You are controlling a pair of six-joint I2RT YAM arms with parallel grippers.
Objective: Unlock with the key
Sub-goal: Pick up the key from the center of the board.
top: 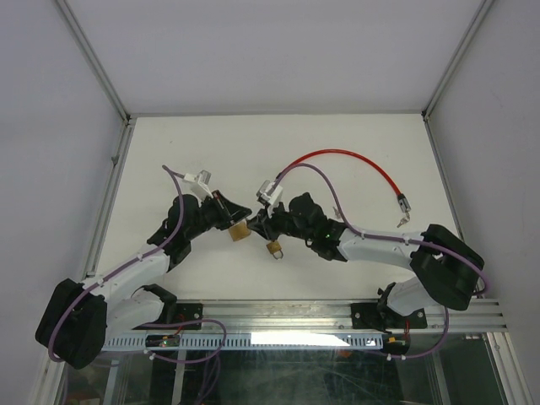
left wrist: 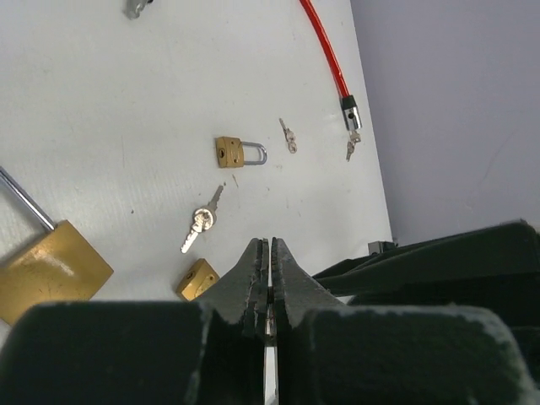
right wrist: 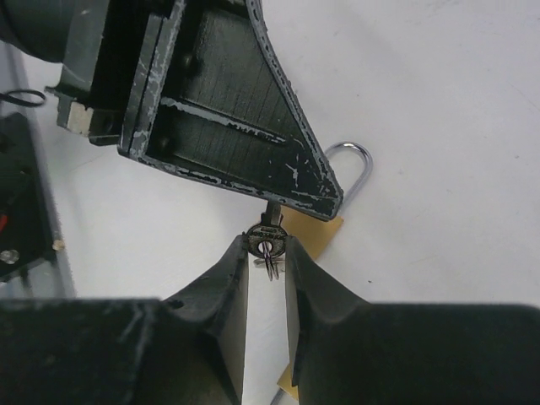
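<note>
Key (right wrist: 267, 234) with its head loose between the right gripper's opening fingers, blade running up into the left gripper's fingertips, tip hidden. Over the brass padlock, the left gripper (left wrist: 270, 249) has its fingers pressed together on the key's blade.

Brass padlock (right wrist: 322, 229) with steel shackle pointing to 1 o'clock, dark-headed key (right wrist: 267, 235) on a small ring at its 9 o'clock, blade toward 12 o'clock.
</note>
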